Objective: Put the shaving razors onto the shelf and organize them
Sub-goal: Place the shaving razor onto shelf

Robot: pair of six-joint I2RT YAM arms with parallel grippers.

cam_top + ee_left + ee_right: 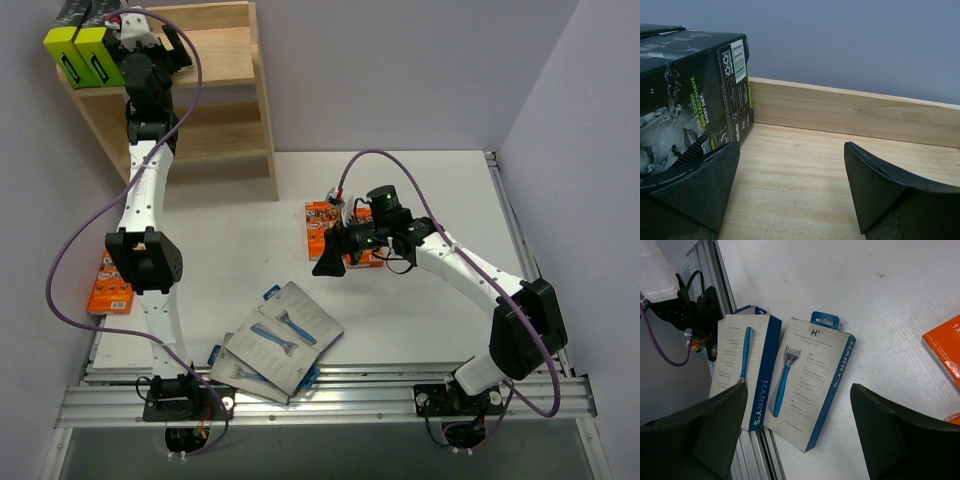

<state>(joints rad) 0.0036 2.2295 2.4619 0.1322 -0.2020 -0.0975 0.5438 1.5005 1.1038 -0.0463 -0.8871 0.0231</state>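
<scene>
The wooden shelf (225, 95) stands at the back left. Two black boxes with lime-green sides (85, 55) sit at the left end of its top tier. My left gripper (172, 48) is open over that tier, just right of them. In the left wrist view the black box (690, 90) lies against the left finger (705, 185), and bare shelf board (800, 170) shows between the fingers. My right gripper (338, 252) hangs open above the table, empty, beside orange packs (322, 222). Its camera shows two grey cards (812, 385) (742, 375) with blue razors below it.
The grey cards (285, 335) lie in a loose pile by the table's front edge. Another orange pack (110, 285) lies at the left edge beside the left arm. The table's metal rail (755, 455) runs under the cards' near end. An orange pack's corner (945, 350) shows at right.
</scene>
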